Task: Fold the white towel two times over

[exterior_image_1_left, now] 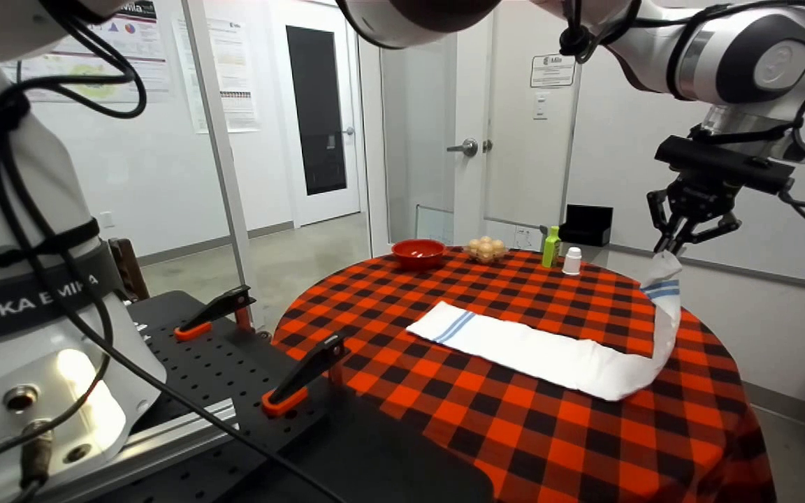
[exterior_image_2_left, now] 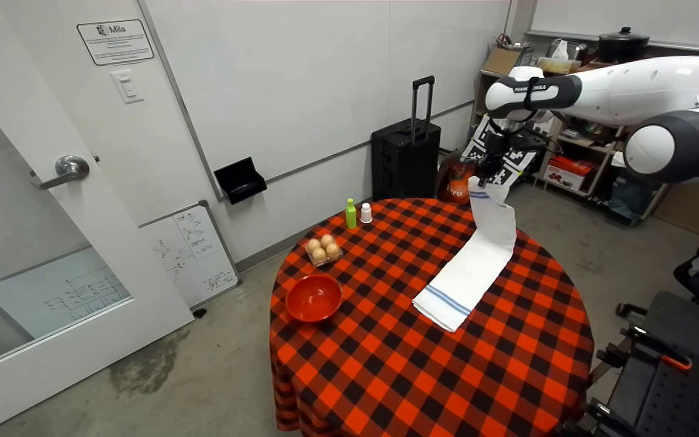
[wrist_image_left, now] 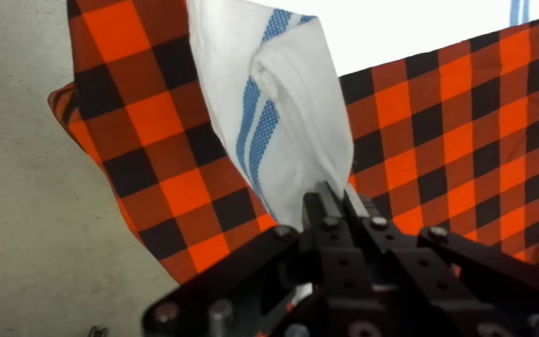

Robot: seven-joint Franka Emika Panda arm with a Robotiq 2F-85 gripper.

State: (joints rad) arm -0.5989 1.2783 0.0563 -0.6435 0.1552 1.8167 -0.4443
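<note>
The white towel (exterior_image_1_left: 535,349) lies as a long narrow strip on the checked tablecloth, with blue stripes near both ends. It shows in both exterior views (exterior_image_2_left: 477,261). Its end at the table's centre lies flat; its other end hangs raised from my gripper (exterior_image_1_left: 669,246). The strip bends upward near the table's edge. In the wrist view the gripper (wrist_image_left: 339,189) is shut on the towel's end, and the cloth (wrist_image_left: 297,112) bunches between the fingertips, with a folded-over corner beside the blue stripes. The gripper also shows, small and dark, in an exterior view (exterior_image_2_left: 488,175).
A red bowl (exterior_image_2_left: 314,298), a pack of eggs (exterior_image_2_left: 323,249), a green bottle (exterior_image_2_left: 351,213) and a small white container (exterior_image_2_left: 366,213) stand near the table's rim. Clamps (exterior_image_1_left: 305,377) sit on the black base plate. The round table's edge lies below the gripper.
</note>
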